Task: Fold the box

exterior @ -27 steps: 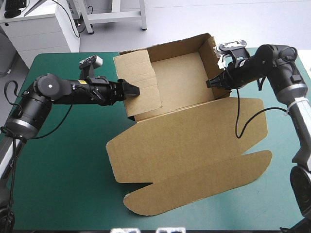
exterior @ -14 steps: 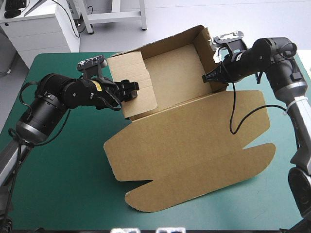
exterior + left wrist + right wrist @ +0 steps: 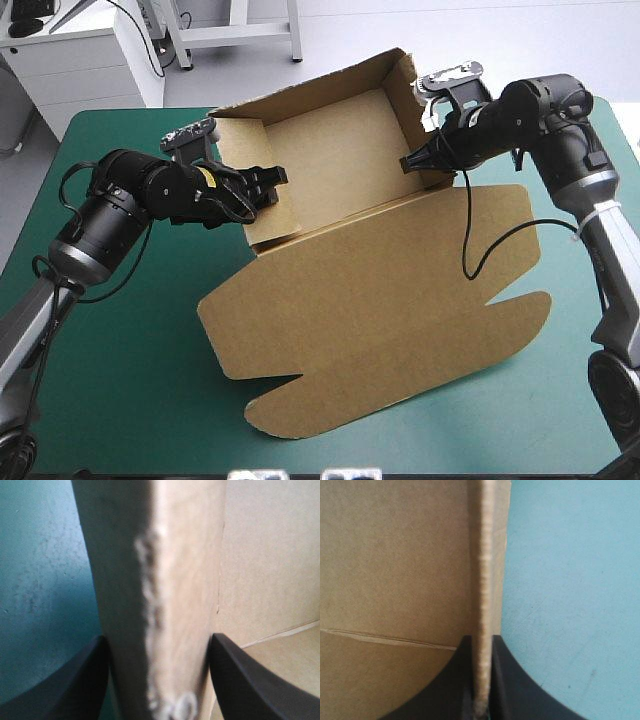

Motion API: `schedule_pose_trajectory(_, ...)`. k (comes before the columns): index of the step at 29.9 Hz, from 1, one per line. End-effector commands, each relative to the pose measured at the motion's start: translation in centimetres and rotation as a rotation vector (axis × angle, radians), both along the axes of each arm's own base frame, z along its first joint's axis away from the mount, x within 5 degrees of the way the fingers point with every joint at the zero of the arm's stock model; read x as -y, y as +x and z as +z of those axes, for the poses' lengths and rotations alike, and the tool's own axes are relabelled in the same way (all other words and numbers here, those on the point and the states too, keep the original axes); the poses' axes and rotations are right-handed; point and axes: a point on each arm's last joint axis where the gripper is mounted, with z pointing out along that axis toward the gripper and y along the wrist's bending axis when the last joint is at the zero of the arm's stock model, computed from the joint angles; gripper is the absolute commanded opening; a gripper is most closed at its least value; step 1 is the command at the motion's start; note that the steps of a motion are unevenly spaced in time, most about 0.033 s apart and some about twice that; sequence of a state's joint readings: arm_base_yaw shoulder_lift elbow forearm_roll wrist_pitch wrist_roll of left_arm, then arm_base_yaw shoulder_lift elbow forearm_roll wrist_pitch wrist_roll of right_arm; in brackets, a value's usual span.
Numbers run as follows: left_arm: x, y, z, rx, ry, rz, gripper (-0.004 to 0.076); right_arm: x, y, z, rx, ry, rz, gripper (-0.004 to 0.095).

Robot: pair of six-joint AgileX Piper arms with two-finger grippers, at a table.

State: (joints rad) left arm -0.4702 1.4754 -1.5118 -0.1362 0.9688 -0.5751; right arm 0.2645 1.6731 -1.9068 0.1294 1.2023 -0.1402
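Teal-green worktop [image 3: 130, 400] carries the box [image 3: 380, 300], mid-worktop toward the far edge. Tray end has its walls up and looks tipped; the big lid panel and its flaps lie flat toward the near edge. On the tray's left wall: left gripper [image 3: 272, 185]. On the right wall: right gripper [image 3: 408, 165]. The left fingers [image 3: 85, 680] are still open either side of a thick, doubled-looking wall, and the right fingers [image 3: 507, 680] are pinched on a thin single edge.

Handling guess: board is light and stiff, bends only at the scores, and the walls will likely spring back. Best hold is the wall top edges near the corners. The thin right wall may crease or slip.
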Motion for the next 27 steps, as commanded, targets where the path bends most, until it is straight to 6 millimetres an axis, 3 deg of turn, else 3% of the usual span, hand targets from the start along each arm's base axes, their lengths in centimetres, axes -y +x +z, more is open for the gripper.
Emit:
schedule_pose_trajectory(1, 0.2, -0.6, 2.3, 0.08, -0.099, 0.002, 0.0414, -0.4, -1.5, 3.1, 0.118, 0.07, 0.007, -0.0016)
schedule_pose_trajectory(4, 0.2, -0.7, 2.3, 0.078, -0.098, 0.001, 0.0325, -0.6, -1.6, 3.0, 0.119, 0.063, 0.011, -0.0016)
schedule_pose_trajectory(7, 0.1, -0.6, 2.3, 0.088, -0.076, 0.004, 0.0043, -0.6, -1.6, 3.0, 0.113, 0.07, 0.008, -0.0016)
schedule_pose_trajectory(8, 0.0, -0.6, 2.3, 0.091, -0.063, 0.005, -0.0004, -0.6, -1.6, 3.0, 0.11, 0.065, 0.007, -0.0016)
schedule_pose_trajectory(19, -0.4, -0.1, 2.2, 0.061, 0.053, 0.002, -0.0008, -0.2, -1.8, 2.7, 0.065, 0.038, -0.023, -0.0016)
schedule_pose_trajectory(27, 0.5, 2.9, 2.8, -0.025, 0.243, -0.078, -0.0008, 0.0, -0.6, 0.8, -0.024, 0.012, -0.125, -0.0016)
